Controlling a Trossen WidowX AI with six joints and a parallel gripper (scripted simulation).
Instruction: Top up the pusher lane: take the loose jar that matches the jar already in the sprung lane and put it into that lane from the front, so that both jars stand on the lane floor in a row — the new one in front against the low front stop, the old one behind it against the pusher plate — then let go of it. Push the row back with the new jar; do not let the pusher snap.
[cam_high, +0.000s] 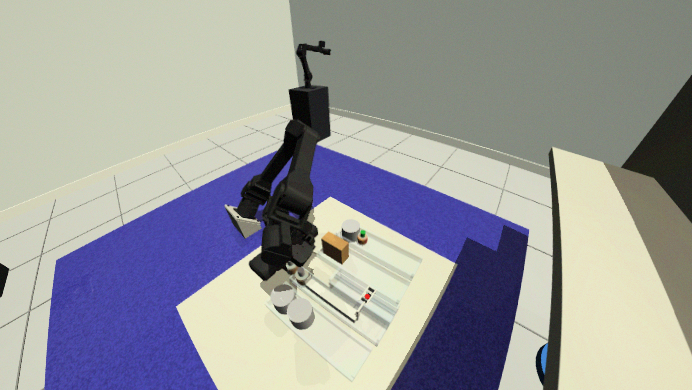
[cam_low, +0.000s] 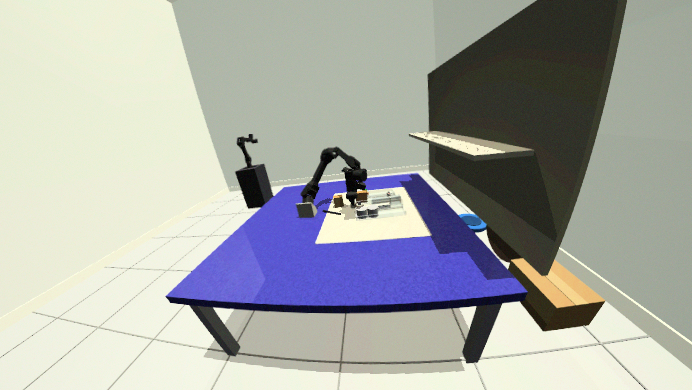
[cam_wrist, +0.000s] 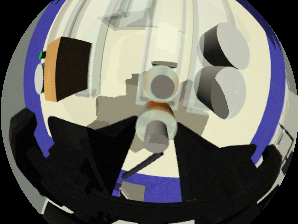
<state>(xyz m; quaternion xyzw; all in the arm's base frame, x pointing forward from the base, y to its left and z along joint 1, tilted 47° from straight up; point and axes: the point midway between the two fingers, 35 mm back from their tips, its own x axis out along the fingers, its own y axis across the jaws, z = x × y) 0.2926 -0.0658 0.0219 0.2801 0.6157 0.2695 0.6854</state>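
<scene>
My gripper (cam_wrist: 156, 123) is shut on a clear jar (cam_wrist: 169, 119) (cam_high: 291, 268) with a grey lid and orange-brown contents. The jar is upright or nearly so, at the front end of the sprung lane. A matching grey-lidded jar (cam_wrist: 160, 84) (cam_high: 301, 275) stands in that lane just behind it, with the dark pusher plate (cam_wrist: 165, 64) at its back. In the wrist view the two jars overlap; I cannot tell whether they touch, or how high the held jar's base is over the low front stop. A loose jar with a green lid (cam_high: 363, 238) stands by the far lane.
Two grey cylinders (cam_high: 282, 297) (cam_high: 300, 314) stand on the near side lane, close to the sprung lane. A brown box (cam_high: 335, 247) (cam_wrist: 71, 70) stands on the other side, with another grey cylinder (cam_high: 350, 229) beyond it. A dark stick (cam_wrist: 142, 166) (cam_low: 332, 212) lies in front.
</scene>
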